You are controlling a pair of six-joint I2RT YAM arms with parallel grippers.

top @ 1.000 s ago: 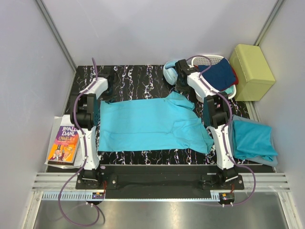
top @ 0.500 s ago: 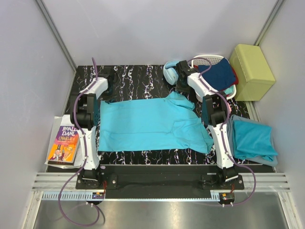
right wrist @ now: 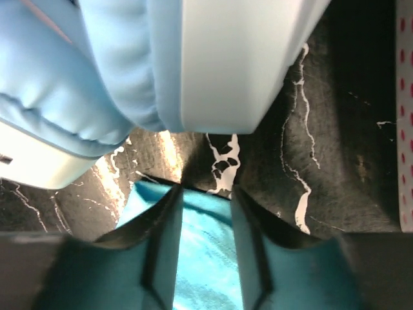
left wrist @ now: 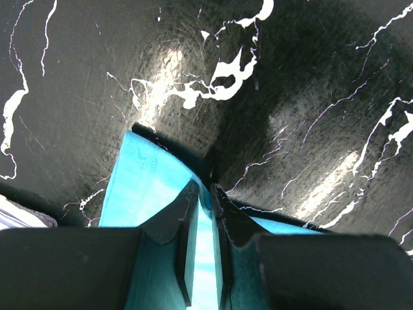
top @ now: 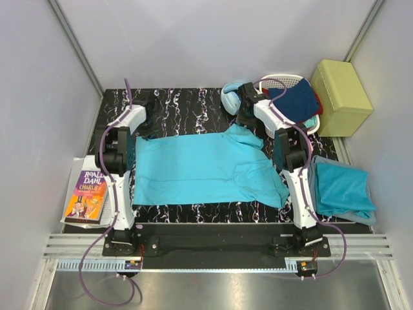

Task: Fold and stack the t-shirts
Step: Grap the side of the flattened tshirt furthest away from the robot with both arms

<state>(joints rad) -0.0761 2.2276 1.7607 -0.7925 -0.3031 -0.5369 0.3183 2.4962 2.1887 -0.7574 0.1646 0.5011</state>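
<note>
Thin, soft turquoise spread t-shirt (top: 206, 169), lightly creased, lies flat mid table (top: 187, 106), a black marble-veined slab. Left gripper (left wrist: 205, 190) is narrow, pinching the shirt corner at table's far left. Right gripper (right wrist: 205, 194) is half wide, straddling the far-right corner, beside padded pale-blue headphones (right wrist: 161, 64). Folded t-shirt (top: 341, 188) lies on table's right edge.

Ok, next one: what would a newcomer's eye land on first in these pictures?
A turquoise spread t-shirt lies flat across the middle of the black marbled table. The left gripper pinches its far left corner, while the right gripper straddles the far right corner, jaws apart, right beside pale blue headphones. A folded t-shirt sits right of the arms, a Roald Dahl book left of them.
</note>
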